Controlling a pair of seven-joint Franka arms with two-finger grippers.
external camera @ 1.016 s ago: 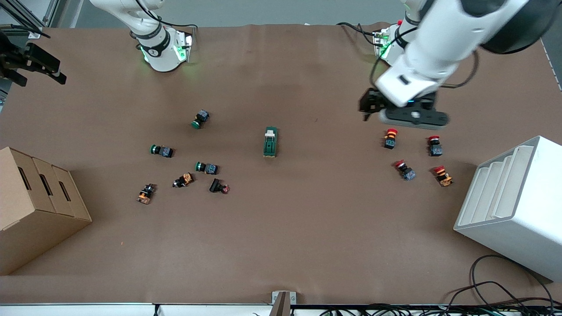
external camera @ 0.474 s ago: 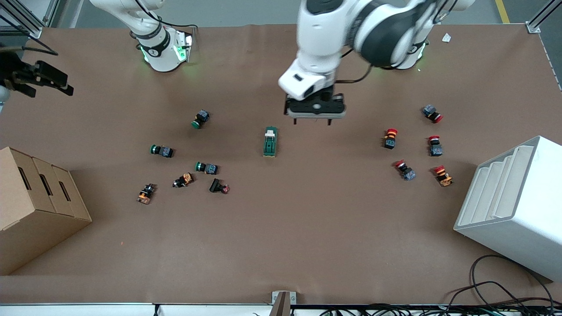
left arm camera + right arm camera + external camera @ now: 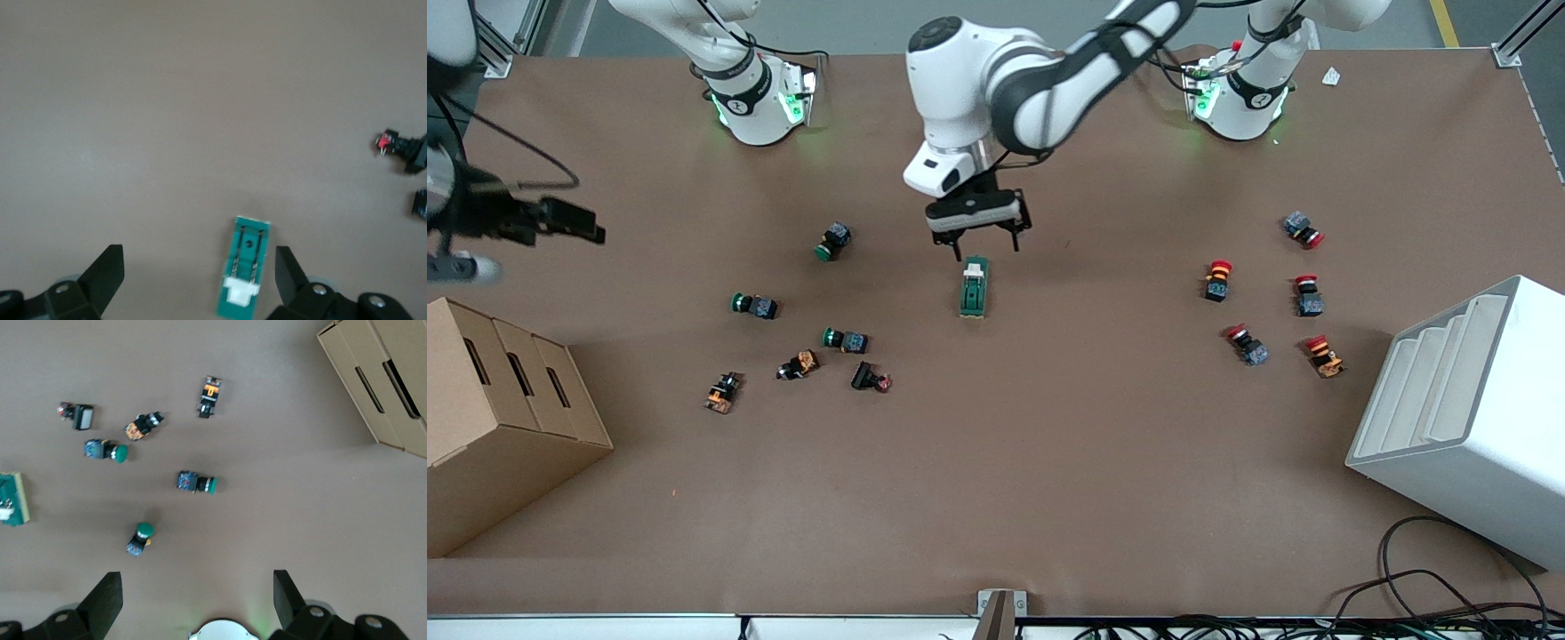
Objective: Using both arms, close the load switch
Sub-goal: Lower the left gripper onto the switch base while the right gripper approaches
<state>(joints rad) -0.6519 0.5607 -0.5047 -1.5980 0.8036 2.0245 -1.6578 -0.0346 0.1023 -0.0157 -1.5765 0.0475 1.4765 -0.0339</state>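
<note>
Brown paper covers your whole table (image 3: 996, 498), and two containers sit nearest the front camera. At the left arm's end stands a white moulded bin with stepped slots (image 3: 1463, 418); what shows of its slots looks bare. At the right arm's end is a brown cardboard box with three narrow slits (image 3: 503, 418), and you cannot see inside it.

Farther from the camera, mid-table, lies the load switch (image 3: 975, 288), a small dark-green elongated block with a white sliding lever piece at its end toward the robot bases. It rests flat on the paper, untouched. Judge it as light, rigid plastic: it will likely skid on the paper if you push the lever unbraced. Pinch the green body across its long sides with one arm, and press the white lever with the other. The metal contacts visible in the left wrist view look worth avoiding.

Small green-capped and orange push buttons (image 3: 845, 339) are scattered toward the right arm's end, red-capped ones (image 3: 1217, 279) toward the left arm's.

Your left gripper (image 3: 979, 238) hangs over the switch's lever end, fingers spread wide, holding nothing. Your right gripper (image 3: 560, 222) is coming down over the table edge at its own end, above the cardboard box; its wrist view shows its fingers (image 3: 103, 597) apart.
</note>
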